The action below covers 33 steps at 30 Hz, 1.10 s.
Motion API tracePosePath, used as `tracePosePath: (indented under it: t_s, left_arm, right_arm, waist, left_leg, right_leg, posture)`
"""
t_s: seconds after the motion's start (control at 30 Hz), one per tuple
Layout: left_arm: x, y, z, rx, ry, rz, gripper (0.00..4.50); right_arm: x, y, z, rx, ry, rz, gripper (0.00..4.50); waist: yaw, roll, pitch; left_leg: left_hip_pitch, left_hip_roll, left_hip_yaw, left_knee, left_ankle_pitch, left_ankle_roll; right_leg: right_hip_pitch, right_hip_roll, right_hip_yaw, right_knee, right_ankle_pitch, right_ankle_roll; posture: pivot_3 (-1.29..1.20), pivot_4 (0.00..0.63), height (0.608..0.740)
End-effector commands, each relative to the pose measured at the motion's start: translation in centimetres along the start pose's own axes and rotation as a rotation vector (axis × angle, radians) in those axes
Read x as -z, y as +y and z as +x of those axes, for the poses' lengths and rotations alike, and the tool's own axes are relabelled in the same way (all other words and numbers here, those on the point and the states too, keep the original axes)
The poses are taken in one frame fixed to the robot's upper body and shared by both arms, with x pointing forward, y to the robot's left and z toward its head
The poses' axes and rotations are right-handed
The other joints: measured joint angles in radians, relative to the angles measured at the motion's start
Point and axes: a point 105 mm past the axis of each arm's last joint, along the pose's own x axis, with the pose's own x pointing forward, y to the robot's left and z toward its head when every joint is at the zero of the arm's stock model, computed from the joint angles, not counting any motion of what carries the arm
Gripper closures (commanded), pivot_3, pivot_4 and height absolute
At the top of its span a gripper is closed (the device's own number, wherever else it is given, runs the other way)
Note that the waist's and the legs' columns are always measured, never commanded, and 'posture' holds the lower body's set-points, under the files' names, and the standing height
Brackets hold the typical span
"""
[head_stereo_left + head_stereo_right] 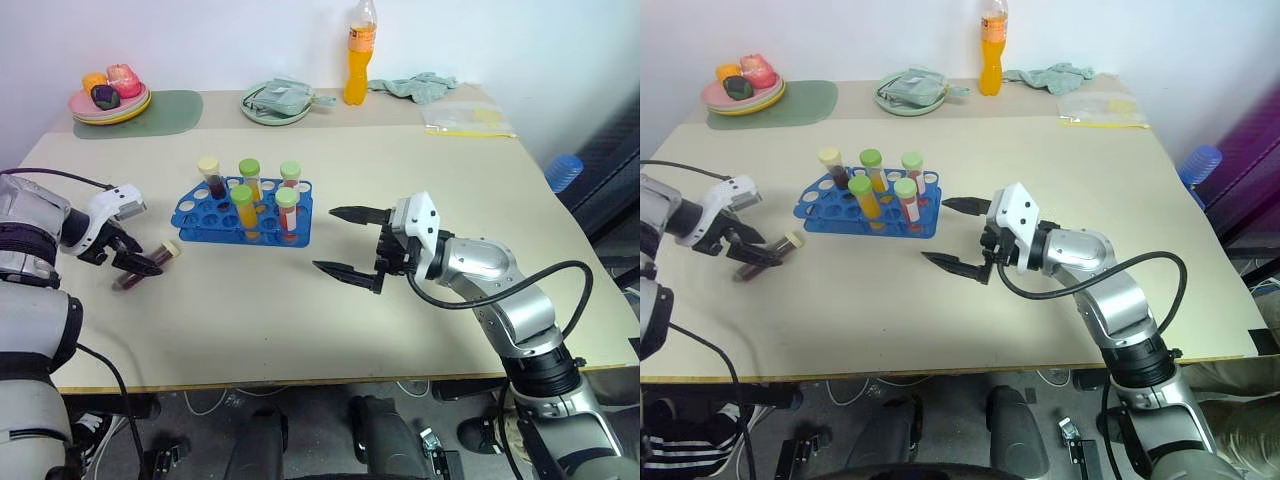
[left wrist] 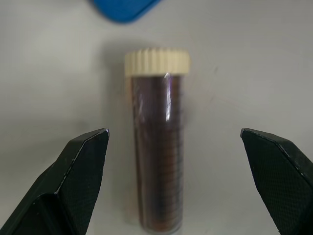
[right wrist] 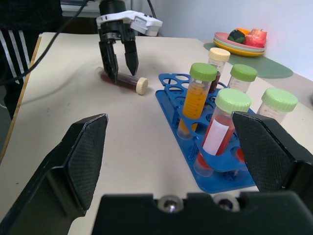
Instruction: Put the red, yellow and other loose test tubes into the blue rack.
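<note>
Loose tube flat on tabletop (image 1: 300, 330), left claw (image 1: 128, 256) over it, fingers apart.
Head view: dark tube (image 1: 150, 262) lies just left of blue rack (image 1: 240, 222), cream cap toward rack. Left wrist: tube's long axis runs between the spread fingers, untouched. Right wrist: right claw (image 1: 345, 242) wide apart — rack holds five capped tubes upright.

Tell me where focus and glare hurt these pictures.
Left wrist view: the dark tube lying on the table is soft, with a glare streak down its side, and the left gripper jaws blur. Right wrist view: the right gripper jaws blur; the blue rack stays readable.
</note>
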Motion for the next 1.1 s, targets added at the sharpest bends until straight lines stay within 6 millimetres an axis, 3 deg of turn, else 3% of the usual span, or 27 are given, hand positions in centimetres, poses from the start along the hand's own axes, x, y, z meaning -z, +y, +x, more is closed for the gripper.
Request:
tracePosePath:
  t_s: [0.03, 0.07, 0.17, 0.2, 0.23, 0.37, 0.53, 0.63, 0.73, 0.87, 1.0, 1.1]
  left_arm:
    - [-0.8, -0.1, -0.2, 0.001, -0.005, 0.015, 0.05]
    - [-0.8, 0.0, 0.0, -0.008, -0.003, 0.014, 0.05]
    - [-0.3, 0.1, 0.6, -0.016, 0.024, 0.011, 0.85]
    - [-0.2, 0.1, 0.8, -0.016, 0.025, 0.007, 1.50]
    - [-0.1, 0.1, 0.8, -0.017, 0.024, 0.004, 1.79]
    - [0.4, 0.5, 1.1, -0.053, 0.023, -0.010, 3.67]
    - [0.4, 1.8, -0.6, -0.154, -0.046, 0.024, 3.72]
    - [-1.9, 2.2, -2.9, -0.214, -0.288, 0.076, 3.72]
    - [-2.5, 1.3, -4.7, -0.195, -0.491, 0.066, 3.72]
    - [-0.6, -0.9, -7.2, -0.232, -0.692, 0.070, 3.72]
    - [-3.8, -2.2, -9.8, -0.511, -1.173, 0.189, 3.72]
    - [-4.8, -2.3, -9.5, -0.656, -1.306, 0.179, 3.72]
  right_arm:
    - [-1.2, -0.3, -0.4, 0.020, -0.033, -0.038, 0.00]
    - [-1.2, -0.3, -0.4, 0.022, -0.034, -0.037, 0.00]
    - [-1.3, -0.2, -0.3, 0.025, -0.036, -0.038, 0.00]
    - [-1.3, -0.2, -0.3, 0.025, -0.036, -0.039, 0.00]
    - [-1.3, -0.2, -0.3, 0.025, -0.036, -0.039, 0.00]
    - [-1.3, -0.2, -0.2, 0.025, -0.038, -0.042, 0.00]
    - [-1.4, -0.2, -0.2, 0.029, -0.038, -0.045, 0.00]
    - [-1.3, -0.2, -0.4, 0.038, -0.035, -0.048, 0.00]
    - [-1.2, -0.2, -0.6, 0.046, -0.033, -0.048, 0.00]
    - [-1.1, -0.4, -0.7, 0.049, -0.031, -0.045, 0.00]
    - [-1.1, -0.2, -0.6, 0.005, -0.032, -0.025, 0.00]
    - [-1.1, -0.3, -0.6, -0.008, -0.035, -0.019, 0.00]
  waist:
    - [0.003, 0.000, 0.000]
    - [0.003, 0.000, 0.000]
    - [0.003, 0.000, 0.000]
    - [0.003, 0.000, 0.000]
    - [0.002, 0.000, 0.000]
    - [0.001, 0.000, 0.000]
    - [0.001, 0.000, 0.000]
    - [-0.001, 0.000, 0.000]
    - [-0.001, 0.000, 0.000]
    - [-0.017, 0.000, 0.000]
    - [0.019, 0.000, 0.000]
    - [0.035, -0.001, -0.001]
  left_leg:
    - [0.000, 0.000, 0.000, 0.000, 0.000, 0.000]
    - [-0.001, 0.000, 0.000, 0.001, 0.000, 0.000]
    - [-0.001, 0.000, 0.000, 0.001, 0.000, 0.000]
    - [-0.001, 0.000, 0.000, 0.001, 0.000, 0.000]
    - [-0.001, 0.000, 0.000, 0.002, 0.000, 0.000]
    - [-0.001, 0.000, 0.000, 0.002, 0.000, 0.000]
    - [0.000, 0.000, 0.000, 0.003, 0.000, 0.000]
    - [0.000, 0.000, 0.000, 0.003, 0.000, 0.000]
    - [0.000, 0.000, -0.001, 0.003, 0.000, 0.000]
    - [0.002, 0.000, 0.001, 0.002, 0.000, 0.001]
    - [0.002, 0.000, -0.002, 0.006, 0.000, 0.000]
    - [0.002, 0.000, -0.002, 0.008, 0.000, -0.001]
  right_leg:
    - [0.000, 0.000, 0.000, 0.000, 0.000, 0.000]
    - [0.000, 0.000, 0.000, 0.000, 0.000, 0.000]
    - [0.000, 0.000, 0.000, 0.000, 0.000, 0.000]
    - [0.000, 0.000, 0.000, 0.000, 0.000, 0.000]
    - [0.000, 0.000, 0.000, 0.000, 0.000, 0.000]
    - [0.000, 0.000, 0.000, 0.001, 0.000, 0.000]
    - [0.000, 0.000, 0.000, 0.004, 0.000, 0.000]
    - [0.000, 0.000, 0.000, 0.005, 0.000, 0.000]
    - [-0.001, -0.001, 0.000, 0.006, 0.001, -0.003]
    - [-0.001, -0.002, 0.001, 0.008, 0.002, -0.003]
    - [-0.001, -0.002, -0.001, 0.010, 0.001, -0.004]
    - [0.002, -0.002, -0.001, 0.009, 0.001, -0.004]
  posture:
    - [0.00, 0.150, 0.740]
    - [0.00, 0.150, 0.740]
    - [0.00, 0.150, 0.740]
    - [0.00, 0.150, 0.740]
    - [0.00, 0.150, 0.740]
    - [0.00, 0.150, 0.740]
    - [0.00, 0.150, 0.740]
    - [0.00, 0.150, 0.740]
    - [0.00, 0.150, 0.740]
    - [0.00, 0.150, 0.740]
    - [0.00, 0.150, 0.740]
    - [0.00, 0.150, 0.740]
